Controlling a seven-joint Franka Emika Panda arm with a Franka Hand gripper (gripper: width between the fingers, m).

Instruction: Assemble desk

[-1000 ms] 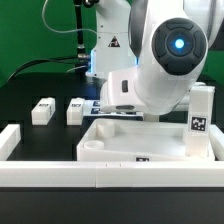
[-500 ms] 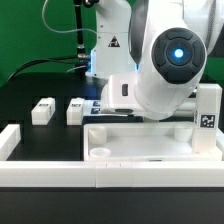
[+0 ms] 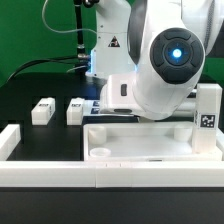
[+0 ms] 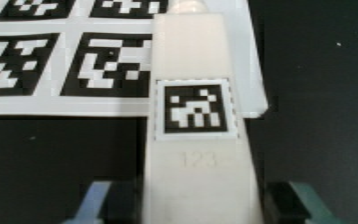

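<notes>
In the wrist view my gripper (image 4: pixel 199 205) is shut on a white square leg post (image 4: pixel 201 150) with a black-white tag; one finger (image 4: pixel 101 200) stands at each side of it. In the exterior view the arm's body hides the gripper. The white desk panel (image 3: pixel 150 150) with its raised rim lies flat near the front. A tagged leg post (image 3: pixel 208 112) stands upright at the panel's corner on the exterior view's right. Two more leg posts (image 3: pixel 42 110) (image 3: pixel 75 110) lie on the black table at the exterior view's left.
The marker board (image 4: pixel 69 60) lies under and beside the held post, and shows behind the panel in the exterior view (image 3: pixel 97 103). A long low white rail (image 3: pixel 50 172) with L-shaped ends runs along the front. The robot base (image 3: pixel 108 45) stands at the back.
Between one second and half a second ago the panel swung from tilted to square with the rail, and the upright post shifted toward the exterior view's right. Only my gripper has moved since, closing on the held post.
</notes>
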